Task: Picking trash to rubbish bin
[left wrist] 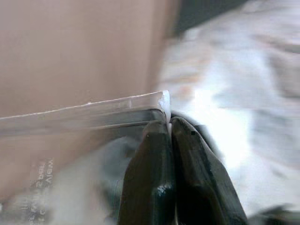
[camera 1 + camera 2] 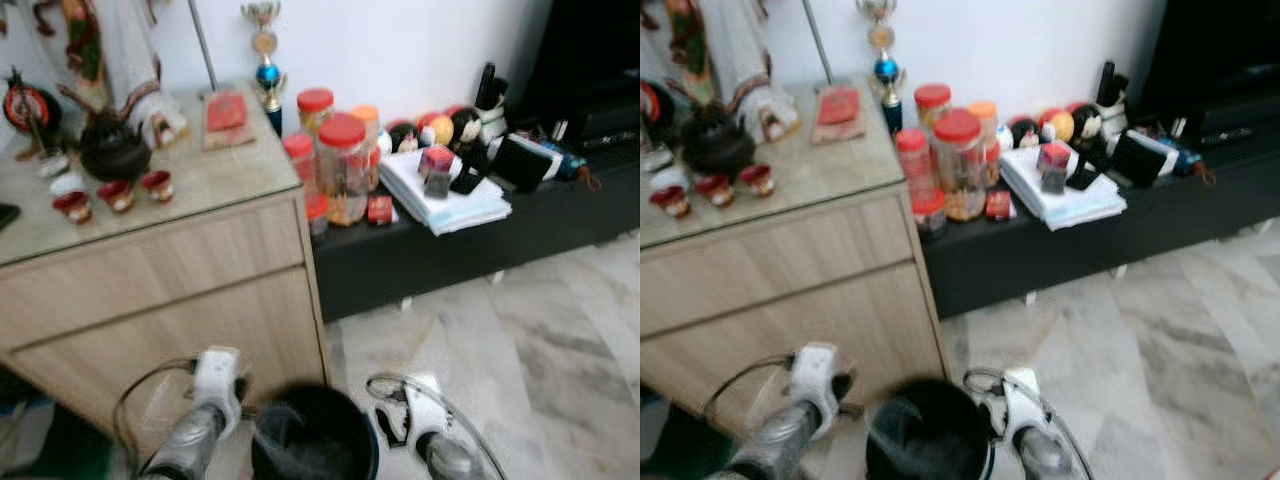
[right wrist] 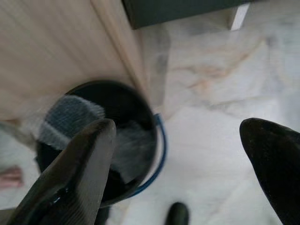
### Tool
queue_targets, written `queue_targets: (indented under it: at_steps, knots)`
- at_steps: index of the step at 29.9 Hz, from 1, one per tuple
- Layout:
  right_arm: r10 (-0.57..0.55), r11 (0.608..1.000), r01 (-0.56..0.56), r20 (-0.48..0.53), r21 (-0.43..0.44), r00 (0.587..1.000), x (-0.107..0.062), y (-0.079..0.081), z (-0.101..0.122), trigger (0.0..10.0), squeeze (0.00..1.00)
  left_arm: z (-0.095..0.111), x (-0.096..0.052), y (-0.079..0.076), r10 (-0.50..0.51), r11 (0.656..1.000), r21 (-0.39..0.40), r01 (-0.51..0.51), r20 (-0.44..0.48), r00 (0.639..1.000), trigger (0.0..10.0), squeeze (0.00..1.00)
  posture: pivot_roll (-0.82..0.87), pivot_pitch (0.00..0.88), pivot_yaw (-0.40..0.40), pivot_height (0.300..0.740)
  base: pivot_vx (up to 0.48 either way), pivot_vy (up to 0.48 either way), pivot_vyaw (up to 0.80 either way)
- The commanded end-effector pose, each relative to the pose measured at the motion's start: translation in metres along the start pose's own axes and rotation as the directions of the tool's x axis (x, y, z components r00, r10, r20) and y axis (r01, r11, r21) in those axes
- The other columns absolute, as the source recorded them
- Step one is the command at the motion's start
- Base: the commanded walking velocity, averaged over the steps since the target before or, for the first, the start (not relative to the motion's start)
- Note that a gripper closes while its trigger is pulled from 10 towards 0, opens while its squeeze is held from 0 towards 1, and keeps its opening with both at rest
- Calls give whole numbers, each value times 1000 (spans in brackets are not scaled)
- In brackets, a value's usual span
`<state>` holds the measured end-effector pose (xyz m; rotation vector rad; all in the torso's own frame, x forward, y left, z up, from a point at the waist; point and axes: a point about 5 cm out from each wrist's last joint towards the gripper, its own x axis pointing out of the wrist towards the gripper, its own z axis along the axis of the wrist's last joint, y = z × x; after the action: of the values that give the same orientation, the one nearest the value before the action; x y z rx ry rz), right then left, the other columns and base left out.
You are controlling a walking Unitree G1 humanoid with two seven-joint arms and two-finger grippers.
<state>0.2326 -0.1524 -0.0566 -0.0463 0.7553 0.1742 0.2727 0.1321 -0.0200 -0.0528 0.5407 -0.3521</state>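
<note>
Clear plastic trash pinched in left gripper jaws, beside bin

Faint pale print on clear plastic pinched in left gripper, at 8 o'clock in left wrist view (sideways, too blurred to read). Jar labels, red packet on cabinet: nothing legible. No other text readable.

The pale wood-grain cabinet looks matt under its glossy glass top; the veined marble floor shines, and the round black plastic bin looks smooth.
</note>
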Motion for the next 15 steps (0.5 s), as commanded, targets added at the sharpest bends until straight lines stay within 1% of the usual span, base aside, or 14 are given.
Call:
queue_targets:
  at_steps: [1,4,5,6,7,8,12,15]
  knots:
    - [76,996,-74,51,-45,996,5,15,15,10000,0,3,-1,4,-11,1000,20,11,5,1000,10000,0,70,0,64,740,0,0,0]
    - [123,991,-118,82,-66,989,6,20,26,10000,0,11,5,-4,-43,999,-20,43,32,999,10000,0,59,0,58,740,0,0,0]
    - [143,987,-135,100,-86,985,7,21,32,10000,0,15,7,-9,-64,997,-41,66,45,997,10000,0,56,0,56,740,0,0,0]
    - [143,987,-135,100,-86,985,7,21,32,10000,0,15,7,-9,-64,997,-41,66,45,997,10000,0,56,0,56,740,0,0,0]
    - [175,982,-162,132,-101,976,8,24,41,10000,0,20,10,-16,-97,992,-74,102,74,993,10000,0,48,0,53,740,0,0,0]
    - [175,982,-162,132,-101,976,8,24,41,10000,0,20,10,-16,-97,992,-74,102,74,993,10000,0,48,0,53,740,0,0,0]
    - [199,976,-180,178,-119,964,9,25,55,10000,0,32,15,-28,-158,975,-134,177,141,977,10000,0,42,0,39,740,0,0,0]
    - [213,973,-189,204,-131,955,9,26,63,10000,0,43,18,-35,-178,968,-145,207,190,965,10000,0,41,0,29,740,0,0,0]
